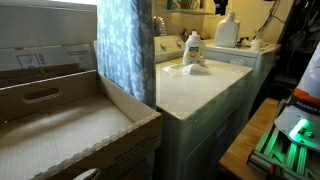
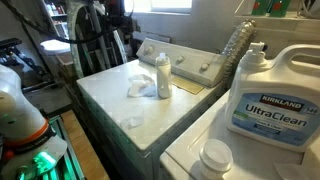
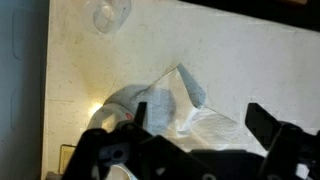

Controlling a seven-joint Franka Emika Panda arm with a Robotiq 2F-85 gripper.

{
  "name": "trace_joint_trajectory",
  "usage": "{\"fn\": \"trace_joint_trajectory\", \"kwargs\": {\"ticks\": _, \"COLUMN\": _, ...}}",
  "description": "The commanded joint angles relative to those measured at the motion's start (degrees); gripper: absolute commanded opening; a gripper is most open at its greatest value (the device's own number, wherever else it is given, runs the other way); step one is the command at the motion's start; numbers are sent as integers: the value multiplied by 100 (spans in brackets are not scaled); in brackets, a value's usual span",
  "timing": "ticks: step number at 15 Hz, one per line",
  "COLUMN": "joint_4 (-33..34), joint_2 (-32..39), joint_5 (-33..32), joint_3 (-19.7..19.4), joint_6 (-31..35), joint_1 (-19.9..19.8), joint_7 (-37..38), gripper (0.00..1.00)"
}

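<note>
In the wrist view my gripper [image 3: 205, 125] is open, its two dark fingers spread over a crumpled white cloth [image 3: 185, 110] that lies on the speckled white washer top [image 3: 250, 50]. Nothing is between the fingers. In both exterior views the cloth [image 2: 140, 85] [image 1: 190, 68] lies beside an upright white bottle [image 2: 163, 76] [image 1: 193, 48]. A small clear cap [image 3: 108, 14] [image 2: 133, 122] sits apart from the cloth on the same top. The gripper itself shows near the top of both exterior views; a white arm part [image 2: 20, 100] shows too.
A large Kirkland UltraClean detergent jug [image 2: 268, 90] and a white lid [image 2: 215, 157] stand on the neighbouring machine. A blue patterned curtain [image 1: 125, 50] and a cardboard box [image 1: 60, 130] are beside the washer. Green light glows at the robot base [image 1: 290, 130].
</note>
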Motion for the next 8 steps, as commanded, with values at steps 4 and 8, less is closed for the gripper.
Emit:
{"fn": "trace_joint_trajectory", "kwargs": {"ticks": 4, "joint_4": 11, "joint_2": 3, "joint_5": -10, "joint_3": -28, "joint_6": -10, "joint_1": 31, "joint_7": 12, "gripper": 100}}
{"fn": "trace_joint_trajectory", "kwargs": {"ticks": 8, "joint_4": -671, "joint_2": 267, "joint_5": 174, "joint_3": -374, "joint_6": 101, "joint_1": -111, "joint_7": -210, "gripper": 100}}
